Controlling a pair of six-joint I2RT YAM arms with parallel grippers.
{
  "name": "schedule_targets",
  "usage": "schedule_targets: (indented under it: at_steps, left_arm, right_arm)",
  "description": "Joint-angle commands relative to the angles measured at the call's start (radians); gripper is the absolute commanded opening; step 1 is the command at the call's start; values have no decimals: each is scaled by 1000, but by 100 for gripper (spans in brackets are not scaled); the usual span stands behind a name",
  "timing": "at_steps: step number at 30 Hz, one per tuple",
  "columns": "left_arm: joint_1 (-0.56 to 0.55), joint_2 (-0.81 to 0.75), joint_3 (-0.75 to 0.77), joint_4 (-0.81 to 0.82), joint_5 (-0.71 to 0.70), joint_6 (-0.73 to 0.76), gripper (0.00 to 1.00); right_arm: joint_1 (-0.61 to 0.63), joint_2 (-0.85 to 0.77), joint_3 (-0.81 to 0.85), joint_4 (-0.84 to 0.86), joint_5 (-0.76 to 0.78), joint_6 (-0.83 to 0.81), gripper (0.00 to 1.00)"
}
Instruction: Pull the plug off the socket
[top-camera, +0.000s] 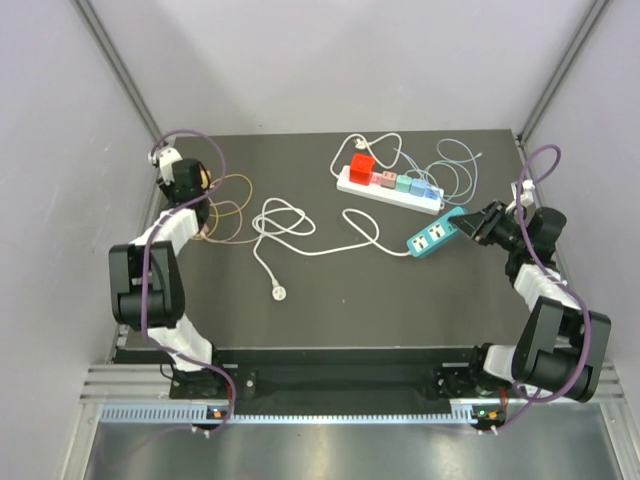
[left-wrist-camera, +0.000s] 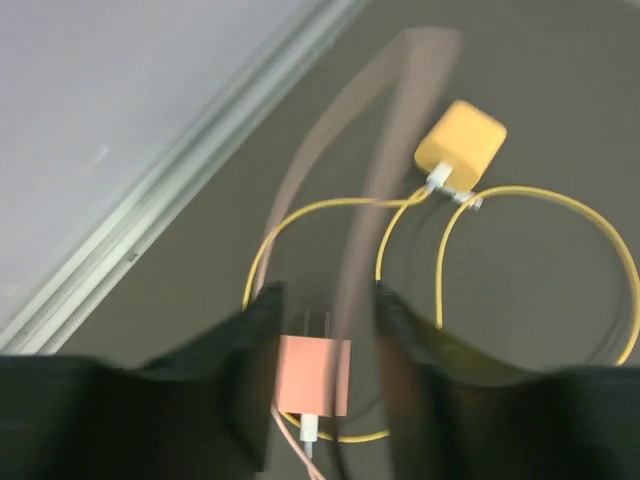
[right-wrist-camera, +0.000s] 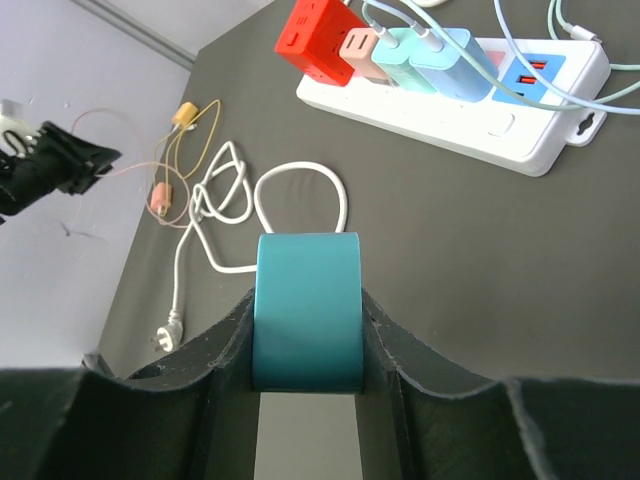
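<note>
Looks basically done I think: the pink plug (left-wrist-camera: 313, 375) sits prongs-bare on the table, away from the left gripper's (left-wrist-camera: 328, 302) loosely parted jaws, well apart from the teal socket strip (right-wrist-camera: 305, 335) clamped in the right gripper (right-wrist-camera: 307, 298), so only letting go remains.

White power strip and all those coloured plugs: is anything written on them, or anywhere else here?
No text can be read anywhere.
White plastic power strip, red cube plug, teal plastic socket block: any markings are too small to read.
Pink square charger plug, yellow square charger plug: blurred.
</note>
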Motion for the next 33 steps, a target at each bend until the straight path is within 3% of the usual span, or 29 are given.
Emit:
schedule_targets:
  at_steps: [1, 2, 4, 6, 9, 21, 25, 28, 33]
  left_arm:
    - [45, 35, 95, -67, 144, -91, 51]
    - [58, 35, 98, -81, 175, -100, 62]
    - [68, 13, 95, -79, 266, -103, 70]
    - [81, -26, 93, -72, 317, -101, 86]
    - [84, -88, 96, -76, 376, -101, 96]
    - [82, -392, -28, -116, 532, -106, 99]
    - [84, -457, -107, -176, 719, -158, 99]
    - [76, -463, -184, -220, 886, -236, 91]
    - [-36, -449, -302, -294, 845, -305, 83]
  right_arm:
    - [-11, -11, 36, 30, -4, -24, 0]
    - [-11, -8, 36, 28, -4, -27, 0]
    - [-11, -7, 38, 27, -4, -28, 0]
    - [-11, -2, 38, 27, -4, -31, 0]
    - [-11, 3, 38, 27, -7, -31, 0]
    - [-9, 29, 41, 13, -7, -51, 0]
    - [-3, 27, 39, 17, -10, -53, 0]
    - [-1, 27, 39, 16, -9, -54, 0]
    - [-1, 29, 38, 14, -3, -56, 0]
